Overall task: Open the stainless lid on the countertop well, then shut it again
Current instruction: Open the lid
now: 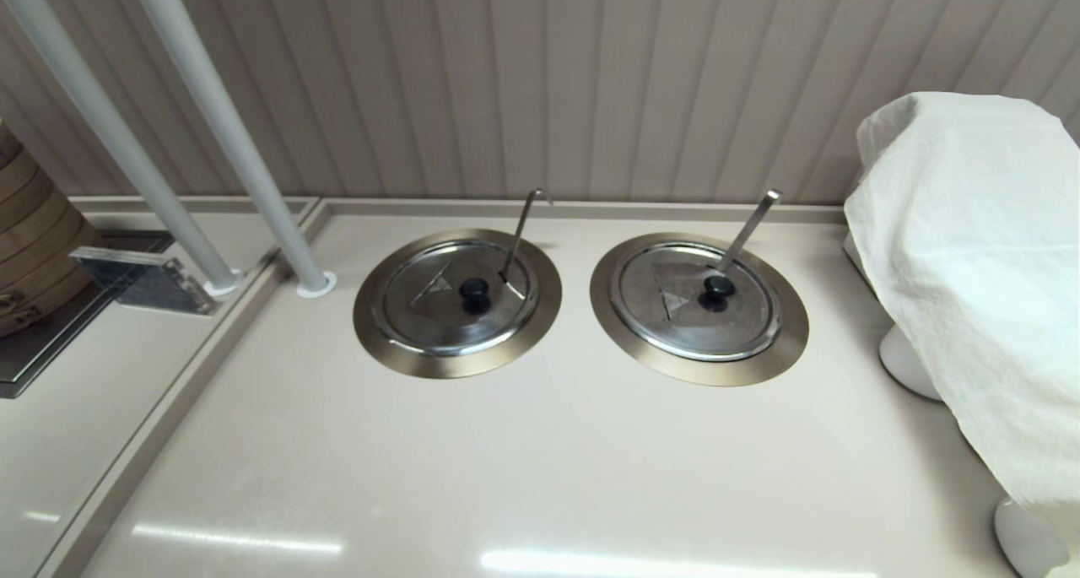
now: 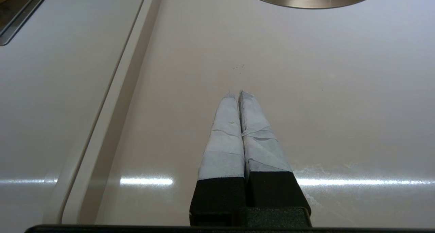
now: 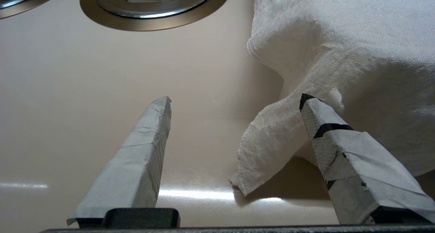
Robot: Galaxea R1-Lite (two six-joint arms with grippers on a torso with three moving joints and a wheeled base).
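On the far left I see 2 grey poles rising from the counter, with a wooden steamer stack and a metal bracket beyond them. On the right a white cloth drapes over something standing on white feet, and it hangs close to the right-hand well.

I count 2 round wells in the counter, each with 1 steel cover and 1 utensil handle. The lid I care about is the left one, sitting shut in its well with a black knob in the middle; a thin rod with a hooked tip leans out of its edge. The other lid, to the right, has a flat straight handle.

My left claw hovers over bare counter on the near side of the left well, its 2 taped fingers pressed together and holding nothing. My right claw is spread wide over the counter near the right well, empty, with one finger right at a fold of the cloth; I cannot tell if they touch.
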